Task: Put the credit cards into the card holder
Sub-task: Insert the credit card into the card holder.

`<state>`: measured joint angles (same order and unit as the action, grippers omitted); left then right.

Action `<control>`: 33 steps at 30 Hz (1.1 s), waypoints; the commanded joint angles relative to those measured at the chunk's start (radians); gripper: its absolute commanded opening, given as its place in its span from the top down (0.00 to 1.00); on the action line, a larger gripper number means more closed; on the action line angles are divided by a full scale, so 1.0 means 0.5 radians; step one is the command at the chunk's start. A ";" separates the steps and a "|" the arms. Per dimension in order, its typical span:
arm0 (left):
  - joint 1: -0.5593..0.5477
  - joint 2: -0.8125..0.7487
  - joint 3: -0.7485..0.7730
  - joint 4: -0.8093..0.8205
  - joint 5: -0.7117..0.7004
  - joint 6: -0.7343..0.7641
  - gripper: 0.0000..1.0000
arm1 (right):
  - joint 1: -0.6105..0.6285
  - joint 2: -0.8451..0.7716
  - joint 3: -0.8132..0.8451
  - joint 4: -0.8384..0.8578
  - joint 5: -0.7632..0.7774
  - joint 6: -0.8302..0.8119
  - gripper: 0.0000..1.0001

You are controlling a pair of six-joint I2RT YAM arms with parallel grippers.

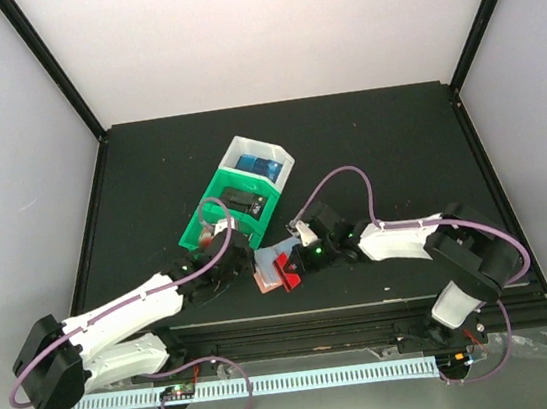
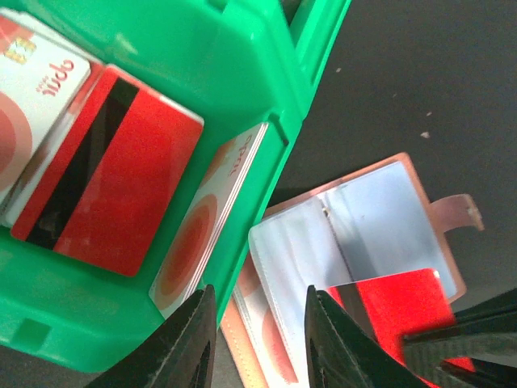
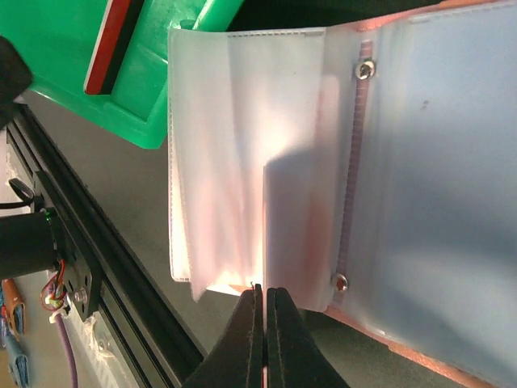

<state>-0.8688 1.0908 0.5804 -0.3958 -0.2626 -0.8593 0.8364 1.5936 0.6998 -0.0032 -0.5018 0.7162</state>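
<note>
The card holder (image 1: 265, 269) lies open on the dark table in front of the green bin, its clear sleeves (image 2: 355, 226) facing up. My right gripper (image 3: 265, 289) is shut on a red credit card (image 2: 396, 307), seen edge-on over the sleeves (image 3: 218, 162) in the right wrist view. Its black fingers (image 2: 460, 339) pinch the card's near edge. More credit cards (image 2: 113, 186) lie in the green bin (image 2: 266, 65). My left gripper (image 2: 260, 293) hangs open over the holder's left edge beside the bin wall, with nothing between its fingers.
A white bin (image 1: 283, 163) with blue items stands behind the green bin (image 1: 214, 197). One card (image 2: 202, 234) leans against the green bin's inner wall. The table's black front rail (image 3: 97, 267) runs close to the holder.
</note>
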 commanded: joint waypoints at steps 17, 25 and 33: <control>0.213 0.198 -0.174 0.318 0.540 0.190 0.59 | 0.007 -0.417 0.114 -0.512 0.662 -0.087 0.99; 0.351 0.257 -0.151 0.234 0.348 0.219 0.44 | 0.006 -0.388 0.112 -0.484 0.635 -0.095 0.99; 0.500 0.223 -0.121 0.370 0.545 0.367 0.41 | 0.002 -0.254 0.118 -0.284 0.481 -0.132 0.99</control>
<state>-0.6369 1.2133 0.5003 -0.2546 -0.0471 -0.7246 0.8402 1.4227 0.7532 -0.2295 -0.2054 0.6762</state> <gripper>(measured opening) 0.590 0.019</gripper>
